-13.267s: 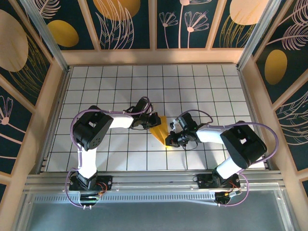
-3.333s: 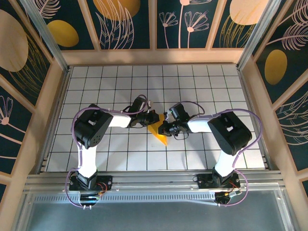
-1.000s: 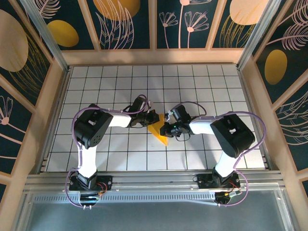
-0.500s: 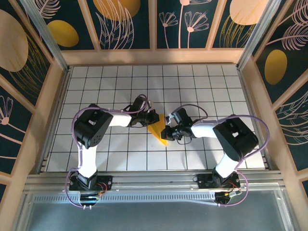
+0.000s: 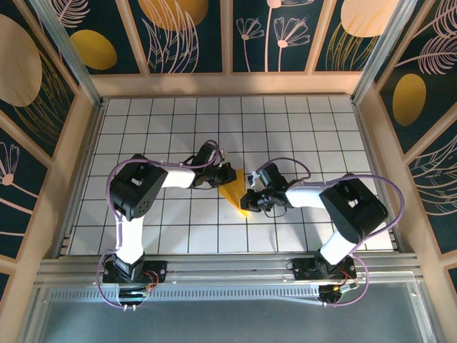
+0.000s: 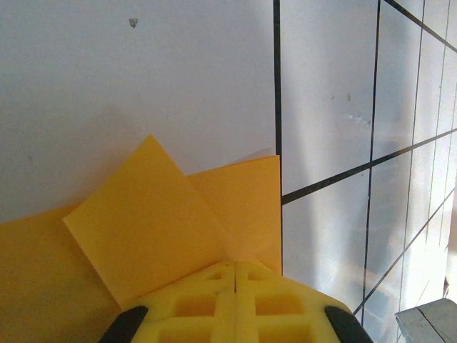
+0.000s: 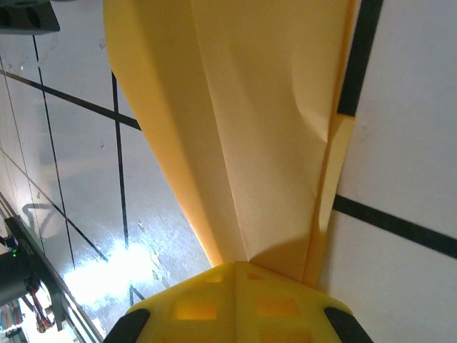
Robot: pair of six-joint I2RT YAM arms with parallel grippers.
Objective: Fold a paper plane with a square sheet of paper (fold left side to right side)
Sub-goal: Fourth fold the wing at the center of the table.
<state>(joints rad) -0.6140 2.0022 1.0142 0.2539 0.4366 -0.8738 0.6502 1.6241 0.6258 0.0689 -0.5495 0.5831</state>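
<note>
Folds across paper plane (image 7: 250, 128) resolve at right wrist, blur overhead.

Robot test cell in a lab. White worktop (image 5: 285, 121) ruled in a black grid. Around the worktop, wood-framed wall panels (image 5: 193, 36), dark blue with gold ovals and line-drawn flowers. Along the worktop's near edge, aluminium rail (image 5: 228, 275) with bolted arm bases (image 5: 132, 271).

We see the paper plane (image 7: 243, 128) as thin, matt orange-yellow paper, smooth between its creases. The tabletop (image 5: 300, 128) looks glossy white and throws glare. The left gripper (image 6: 235, 264) and right gripper (image 7: 234, 266) show matt yellow moulded plastic.
</note>
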